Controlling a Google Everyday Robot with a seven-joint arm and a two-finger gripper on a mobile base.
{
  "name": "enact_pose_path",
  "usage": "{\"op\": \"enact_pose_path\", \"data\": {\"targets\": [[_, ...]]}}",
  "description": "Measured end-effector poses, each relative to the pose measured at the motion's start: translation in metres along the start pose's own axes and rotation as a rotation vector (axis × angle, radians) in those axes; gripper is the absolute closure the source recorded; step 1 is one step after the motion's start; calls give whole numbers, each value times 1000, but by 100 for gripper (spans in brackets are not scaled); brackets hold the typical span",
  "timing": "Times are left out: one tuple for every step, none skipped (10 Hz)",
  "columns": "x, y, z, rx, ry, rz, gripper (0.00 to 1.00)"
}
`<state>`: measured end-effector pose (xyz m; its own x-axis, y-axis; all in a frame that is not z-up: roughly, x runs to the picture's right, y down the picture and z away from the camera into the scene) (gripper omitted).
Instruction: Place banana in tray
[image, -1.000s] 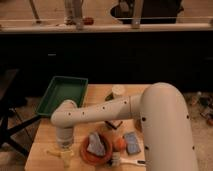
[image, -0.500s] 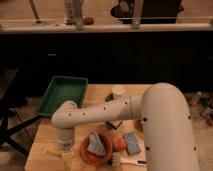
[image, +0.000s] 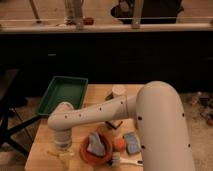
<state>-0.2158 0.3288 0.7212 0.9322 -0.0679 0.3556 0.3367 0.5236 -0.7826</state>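
The green tray lies at the table's back left corner, with nothing visible in it. The pale-yellow banana lies on the wooden table near the front left edge, left of the orange bowl. My white arm reaches across from the right and bends down. My gripper points down at a slant onto the banana, in front of the tray. The gripper hides the middle of the banana.
An orange-brown bowl holding a grey-blue object sits right of the gripper. A small orange fruit, a blue sponge and a white-handled brush lie further right. A white cup stands at the back.
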Motion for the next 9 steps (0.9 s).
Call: {"op": "enact_pose_path", "data": {"targets": [[-3,-2,3,7,15,3,20],[-6,-5,7,17,28,6,20],[-6,-7,10,29,39,14,20],[-6,-10,13,37,47,25,20],[-5,-12,17,41,54,34,20],[-5,-14,19,43,56,40,20],[-2,-17,21,43,56,51,20],[0,-19,22,41,52,59,24],[0,-20,22,40,49,64,31]]}}
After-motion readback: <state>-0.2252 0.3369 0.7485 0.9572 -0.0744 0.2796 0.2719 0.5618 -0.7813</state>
